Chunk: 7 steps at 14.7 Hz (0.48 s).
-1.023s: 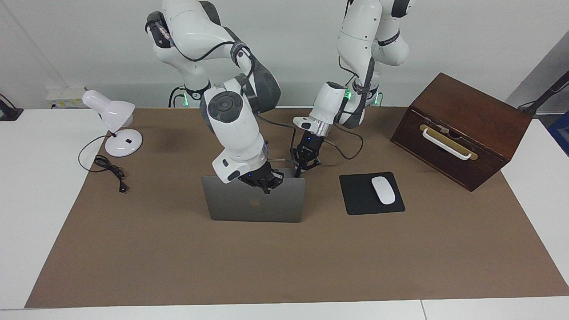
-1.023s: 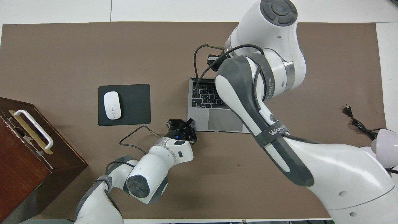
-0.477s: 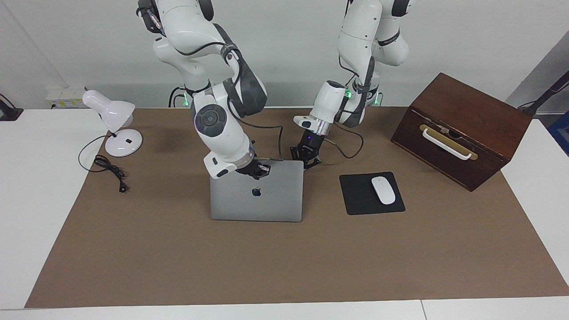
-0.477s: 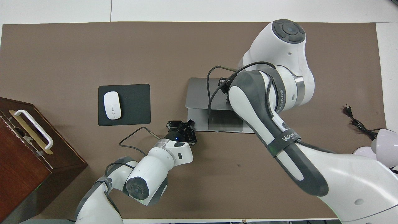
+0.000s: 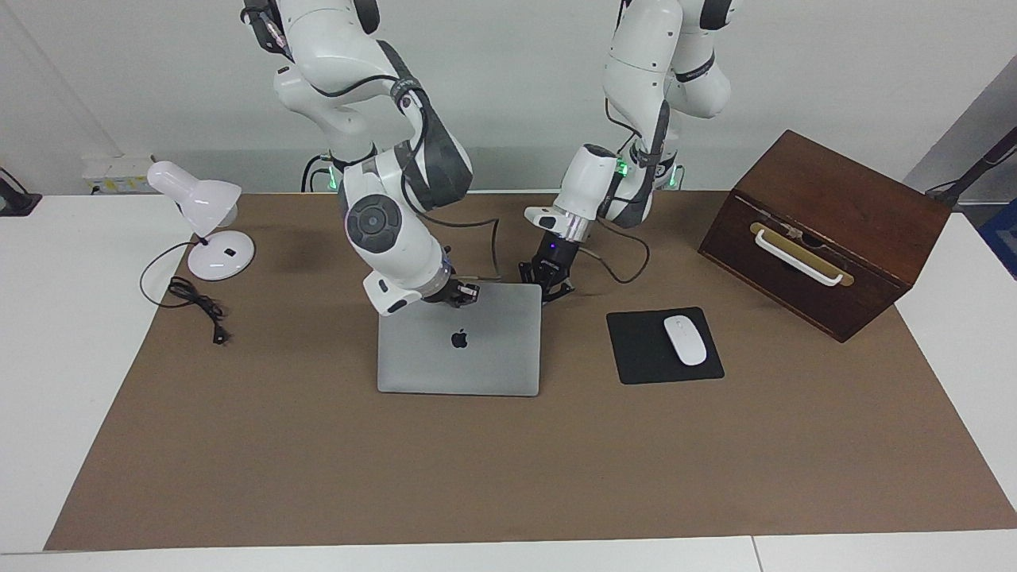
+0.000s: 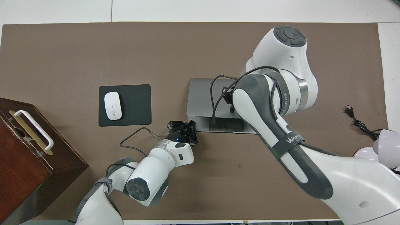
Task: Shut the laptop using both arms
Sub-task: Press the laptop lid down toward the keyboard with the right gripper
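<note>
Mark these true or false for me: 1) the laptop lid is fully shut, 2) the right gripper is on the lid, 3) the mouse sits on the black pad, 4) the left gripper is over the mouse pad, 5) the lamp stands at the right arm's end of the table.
1) False: the laptop lid is only about halfway down, but the overhead view shows a strip of trackpad uncovered.
2) True: the right gripper presses the lid's edge nearest the robots.
3) True: the mouse lies on the mouse pad.
4) False: the left gripper is by the laptop's corner.
5) True: the lamp stands there.
</note>
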Each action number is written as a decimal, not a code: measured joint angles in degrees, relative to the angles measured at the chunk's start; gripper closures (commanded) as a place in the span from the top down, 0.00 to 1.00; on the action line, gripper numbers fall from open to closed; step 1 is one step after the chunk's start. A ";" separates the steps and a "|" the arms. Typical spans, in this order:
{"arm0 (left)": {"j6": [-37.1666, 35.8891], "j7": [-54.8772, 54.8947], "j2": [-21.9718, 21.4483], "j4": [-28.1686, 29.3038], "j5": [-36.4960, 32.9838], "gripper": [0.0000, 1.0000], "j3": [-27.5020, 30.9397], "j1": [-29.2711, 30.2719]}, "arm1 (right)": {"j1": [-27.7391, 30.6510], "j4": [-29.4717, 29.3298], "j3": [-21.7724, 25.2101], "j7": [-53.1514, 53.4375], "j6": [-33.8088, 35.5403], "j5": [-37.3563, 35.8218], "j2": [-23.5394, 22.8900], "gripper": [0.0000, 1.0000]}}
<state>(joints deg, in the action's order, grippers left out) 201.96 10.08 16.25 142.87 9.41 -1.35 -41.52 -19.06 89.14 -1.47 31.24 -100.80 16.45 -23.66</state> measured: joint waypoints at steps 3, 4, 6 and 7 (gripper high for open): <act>0.01 0.03 0.00 0.01 0.00 0.00 0.00 0.00 | 0.34 0.94 0.04 -0.76 0.19 -0.16 0.31 0.00; 0.01 0.04 0.00 0.01 0.00 0.00 0.00 0.00 | 0.49 1.47 0.04 -1.11 0.20 -0.38 0.51 0.00; 0.01 0.05 0.00 0.01 0.00 0.00 0.00 0.00 | 0.68 2.84 0.04 -1.75 0.20 -0.99 1.07 0.00; 0.02 0.06 0.00 0.01 0.00 0.00 0.00 0.00 | 0.69 3.53 0.05 -2.17 0.16 -1.12 1.37 0.00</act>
<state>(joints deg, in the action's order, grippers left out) 201.97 10.14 16.25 142.88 9.41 -1.35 -41.53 -18.37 92.67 -1.42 29.07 -100.64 15.33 -22.29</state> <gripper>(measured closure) 0.991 0.991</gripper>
